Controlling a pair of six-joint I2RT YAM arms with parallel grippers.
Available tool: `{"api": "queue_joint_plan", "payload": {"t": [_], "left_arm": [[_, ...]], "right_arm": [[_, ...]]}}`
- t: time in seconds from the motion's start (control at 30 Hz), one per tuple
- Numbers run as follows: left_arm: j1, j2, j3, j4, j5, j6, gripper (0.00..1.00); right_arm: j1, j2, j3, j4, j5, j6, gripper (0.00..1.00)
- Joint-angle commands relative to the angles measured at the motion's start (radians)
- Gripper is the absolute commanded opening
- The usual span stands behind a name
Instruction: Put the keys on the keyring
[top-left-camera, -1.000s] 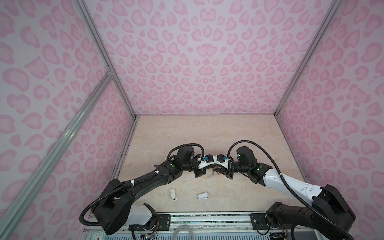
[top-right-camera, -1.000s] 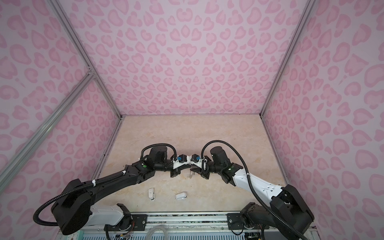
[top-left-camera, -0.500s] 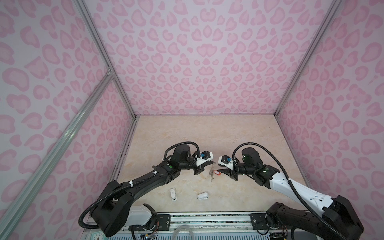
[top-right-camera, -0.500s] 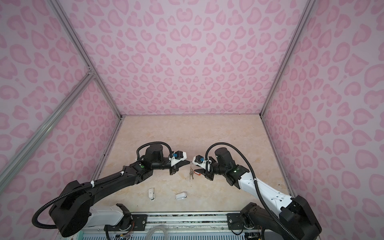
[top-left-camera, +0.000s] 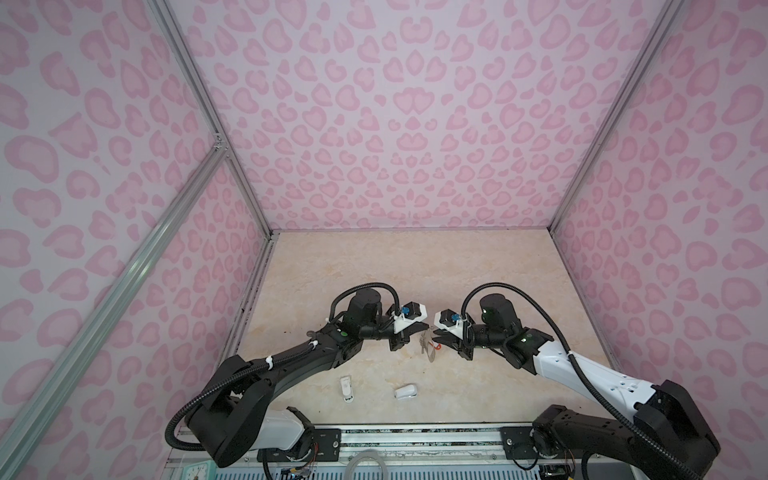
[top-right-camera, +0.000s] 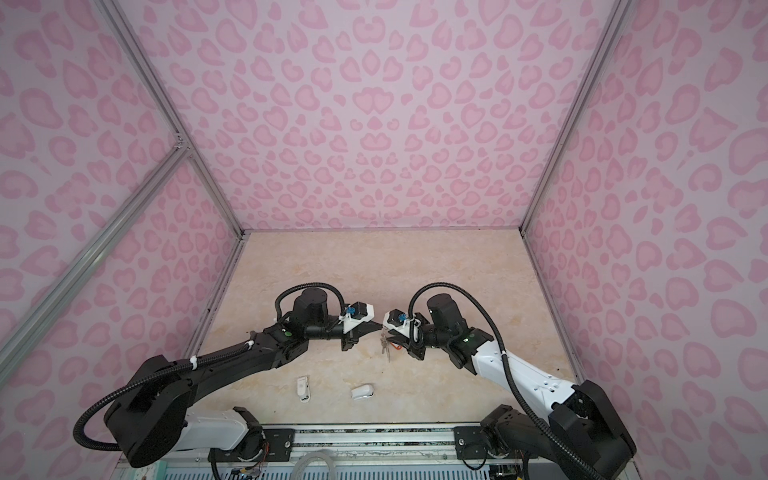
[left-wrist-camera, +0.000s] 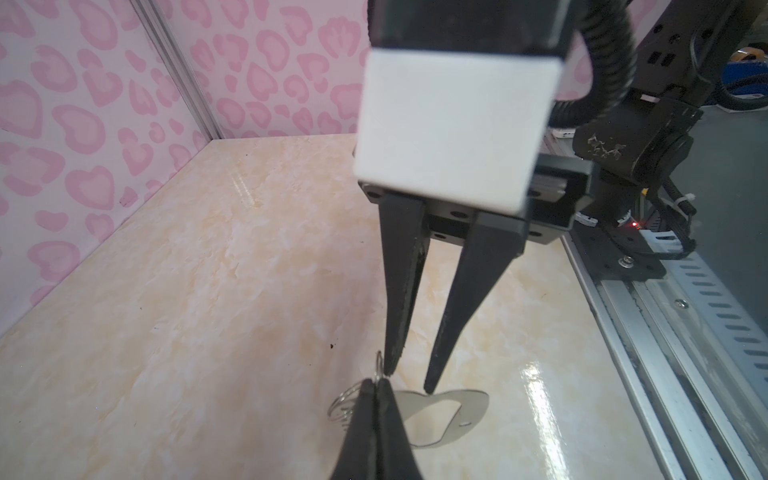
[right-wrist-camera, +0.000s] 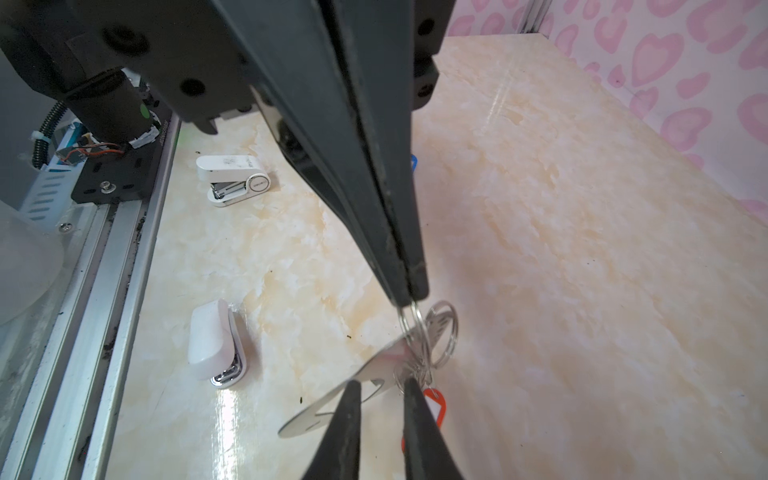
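The keyring (right-wrist-camera: 332, 409), a flat grey plate with wire rings (right-wrist-camera: 440, 332) along one edge, hangs tilted between the two grippers. My left gripper (right-wrist-camera: 409, 293) is shut on one of those wire rings (left-wrist-camera: 379, 365). My right gripper (right-wrist-camera: 381, 381) is open a little, its fingertips on either side of the plate's ring edge. The orange-red key tag (right-wrist-camera: 434, 405) lies on the table below the rings, seen beside one right finger. In both top views the keyring (top-left-camera: 426, 343) (top-right-camera: 383, 345) dangles between left gripper (top-left-camera: 424, 328) and right gripper (top-left-camera: 436, 336). A bit of blue (right-wrist-camera: 412, 160) shows behind the left fingers.
Two small white staplers (top-left-camera: 347, 388) (top-left-camera: 406, 392) lie near the table's front edge, also seen in the right wrist view as stapler (right-wrist-camera: 232, 180) and stapler (right-wrist-camera: 214, 340). A metal rail (top-left-camera: 415, 432) runs along the front. Pink patterned walls close in three sides.
The right gripper has drawn back a little to the right from the left gripper, and its jaws have narrowed. The left gripper stays shut on the ring.
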Motion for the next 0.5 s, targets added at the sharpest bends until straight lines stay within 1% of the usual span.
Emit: {"api": "queue_joint_plan", "payload": {"t": [0.0,0.3,0.47], "left_arm": [[0.002,0.011,-0.004,0.067,0.007,-0.013,0.03],[-0.002,0.026,-0.014,0.112,-0.007,-0.035,0.03],[-0.002,0.039,-0.021,0.138,0.008,-0.045,0.03]], "right_arm": [[0.0,0.018,0.009,0.02,-0.015,-0.014,0.18],[0.0,0.036,0.011,0.053,-0.026,-0.018,0.16],[-0.002,0.049,0.016,0.054,-0.023,-0.028,0.21]]}}
